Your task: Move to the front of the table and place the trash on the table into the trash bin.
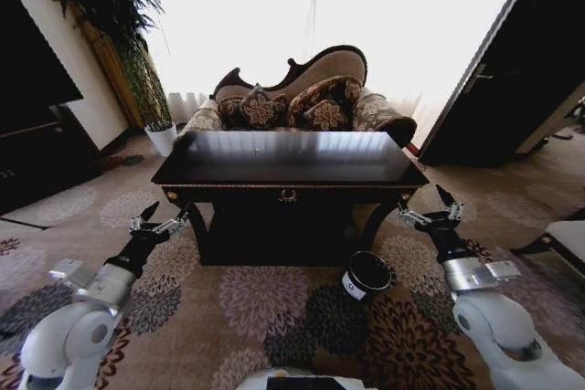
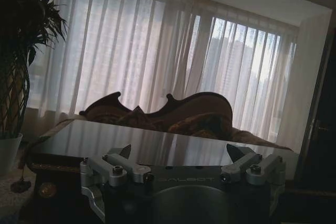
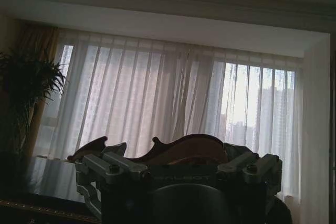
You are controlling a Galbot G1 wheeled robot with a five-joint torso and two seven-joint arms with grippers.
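Head view shows the robot standing before the desk (image 1: 289,160), whose glossy black top reflects the bright window. On this top I cannot find any bottle, can, carton or paper; the glare may hide small things, so where the trash lies I cannot tell. The trash bin (image 1: 367,274) stands on the carpet just in front of the desk, near its right leg, and it is upright, its mouth open.

The left gripper (image 1: 158,219) hangs beside the front left corner of the desk, its jaws spread and holding nothing. The right gripper (image 1: 441,210) hangs beside the front right corner, jaws also spread and empty. Both are above the level of the top and apart from it.

What could go wrong, as I judge it:
- The reflection on the top may cause a wrong reach, because a light patch can look like white paper.
- If an arm comes straight down from here, it may knock the edge of the desk, since each gripper is near a corner.
- The bin is close to the right arm; a touch may knock it over, and then dropped trash falls on the carpet.
- The sofa (image 1: 302,98) behind leaves little room for far reaching.
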